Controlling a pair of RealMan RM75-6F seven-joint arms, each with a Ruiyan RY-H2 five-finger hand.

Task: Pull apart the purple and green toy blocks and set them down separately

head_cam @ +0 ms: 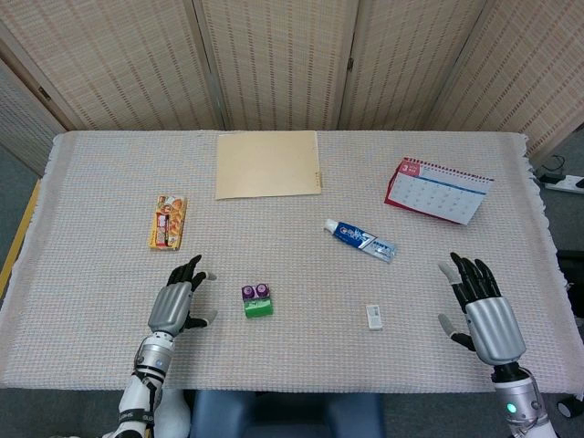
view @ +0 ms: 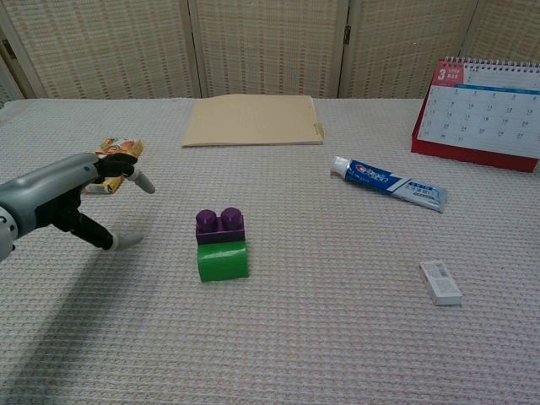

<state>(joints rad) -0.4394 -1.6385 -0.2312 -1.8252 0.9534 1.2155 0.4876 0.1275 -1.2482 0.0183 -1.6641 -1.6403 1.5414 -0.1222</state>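
Your left hand (head_cam: 178, 307) hangs just left of the joined blocks with its fingers spread and nothing in them; in the chest view it covers the near end of the orange snack packet (view: 118, 149), and its wrist runs off the left edge. Your right hand (head_cam: 484, 308) appears only in the head view, well to the right of the blocks near the table's edge, fingers apart and holding nothing, its forearm cut off at the bottom of the frame.

The purple block (view: 219, 225) is pressed against the far side of the green block (view: 223, 261), the pair lying on the woven cloth (head_cam: 292, 338) between your two hands.

Beyond the blocks to the right lies a blue and white toothpaste tube (view: 388, 185); its lettering is too small to read. Further right stands a red-based desk calendar (view: 481, 108) showing a large "3" at its top corner, its right side cut off in the chest view. Right of the blocks sits a small white box (view: 440, 282) with illegible print. Far beyond the blocks lies a plain tan folder (head_cam: 268, 163).
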